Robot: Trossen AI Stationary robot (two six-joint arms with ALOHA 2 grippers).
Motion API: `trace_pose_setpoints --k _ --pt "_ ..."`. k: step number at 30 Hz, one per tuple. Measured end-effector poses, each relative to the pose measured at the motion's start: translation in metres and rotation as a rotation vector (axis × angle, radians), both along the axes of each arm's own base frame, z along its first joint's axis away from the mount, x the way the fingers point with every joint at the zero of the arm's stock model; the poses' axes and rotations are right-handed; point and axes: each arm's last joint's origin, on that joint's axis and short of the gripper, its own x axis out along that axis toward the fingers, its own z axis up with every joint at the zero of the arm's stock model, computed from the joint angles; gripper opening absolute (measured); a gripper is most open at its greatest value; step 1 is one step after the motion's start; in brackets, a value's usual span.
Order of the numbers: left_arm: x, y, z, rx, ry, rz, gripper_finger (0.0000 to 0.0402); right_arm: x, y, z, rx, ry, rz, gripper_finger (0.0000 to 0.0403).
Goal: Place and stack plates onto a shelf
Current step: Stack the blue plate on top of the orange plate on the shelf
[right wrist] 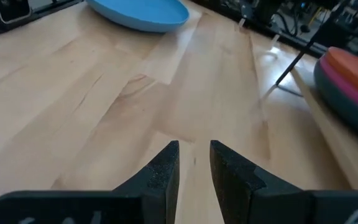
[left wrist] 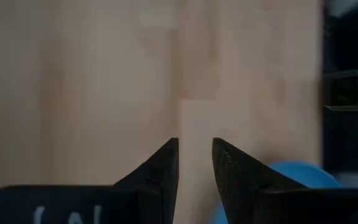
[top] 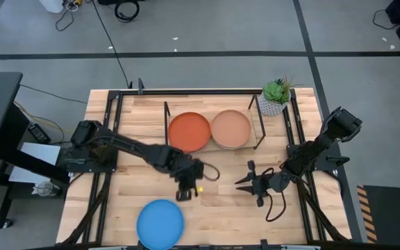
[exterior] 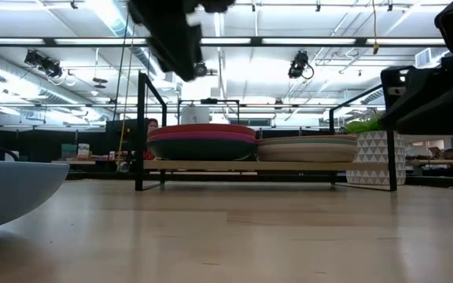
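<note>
The shelf (top: 167, 118) stands at the table's far middle and holds two stacks of plates on its wood base. The left stack has the orange plate (top: 188, 130) on top, over magenta and dark teal ones (exterior: 203, 144). The right stack has the peach plate (top: 231, 128) on top (exterior: 307, 148). The blue plate (top: 160, 223) lies alone on the table near the near edge, also in the right wrist view (right wrist: 138, 12). My left gripper (top: 186, 192) is part open and empty above the table, just beyond the blue plate. My right gripper (top: 242, 182) is part open and empty, pointing toward the table's left.
A potted plant (top: 275, 97) in a white patterned pot stands at the shelf's right end. The black frame (top: 110, 125) edges the table. Bare wood lies between the two grippers and in front of the shelf.
</note>
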Motion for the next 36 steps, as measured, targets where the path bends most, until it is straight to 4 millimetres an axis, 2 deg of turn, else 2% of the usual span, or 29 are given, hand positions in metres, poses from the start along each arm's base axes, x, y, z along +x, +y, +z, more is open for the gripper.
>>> trace_pose_setpoints --k 6,10,18,27,36 --pt "-0.02 -0.048 -0.001 -0.036 0.045 -0.023 0.0103 0.007 -0.007 0.004 -0.084 -0.042 0.0 0.0096" --pt "-0.033 -0.066 -0.006 0.002 0.072 0.093 0.0102 0.014 -0.015 0.006 -0.123 -0.059 0.03 0.0096" --pt "-0.059 -0.075 -0.04 -0.003 0.224 0.329 0.0102 0.03 -0.037 0.012 -0.131 -0.112 0.134 0.0096" --pt "-0.076 -0.087 -0.052 0.002 0.255 0.425 0.0102 0.041 -0.065 0.015 -0.101 -0.13 0.204 0.0096" --pt "-0.101 -0.091 -0.069 0.122 0.302 0.488 0.0102 0.045 -0.077 0.019 -0.048 -0.172 0.287 0.0096"
